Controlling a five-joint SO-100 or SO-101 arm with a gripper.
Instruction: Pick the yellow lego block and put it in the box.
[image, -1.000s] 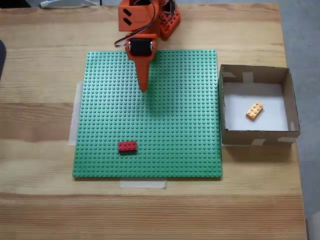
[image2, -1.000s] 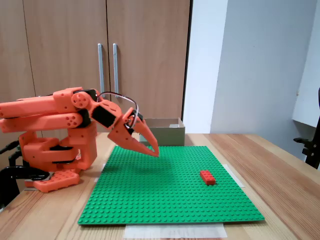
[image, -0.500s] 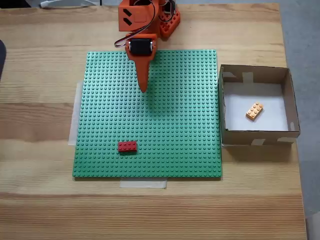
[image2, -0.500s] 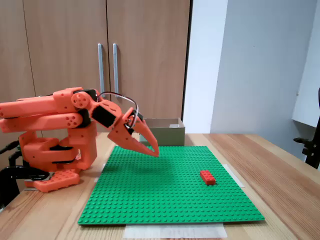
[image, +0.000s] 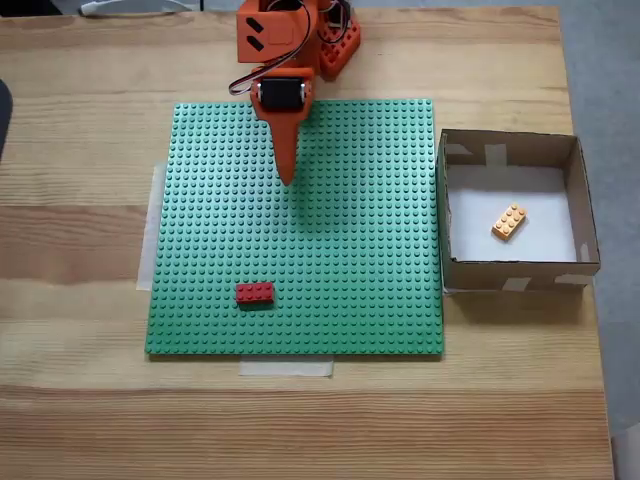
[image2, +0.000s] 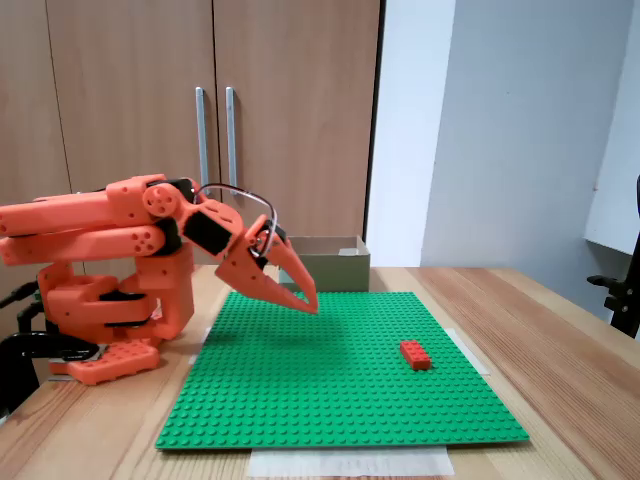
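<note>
Yellow lego block: it is lying on the white floor of the box, turned at an angle, roughly mid-floor and touching none of the walls as seen from above.

Box: it is sitting on the bench just beside the right edge of the green baseplate in the top-down fixed view; in the side fixed view the box is showing behind the baseplate.

End effector: it is hanging over the upper middle of the baseplate, fingers together and holding nothing; in the side fixed view the end effector is pointing down at a slant, its tip just above the studs.

Arm: it is sitting folded back low over its base, well apart from the box.

Red brick: it is resting on the baseplate near the lower left, well apart from the end effector; it is not the task's piece.

Step in hand: judging by the layout, the placing is looking done and the arm is parking.

Doing it well: I would be keeping the fingers closed and the tip off the studs, so that it is not catching on the baseplate, and settling without sweeping toward the red brick or the box wall.

Risk: a low tip dragging on the studs is seeming the main one.
</note>
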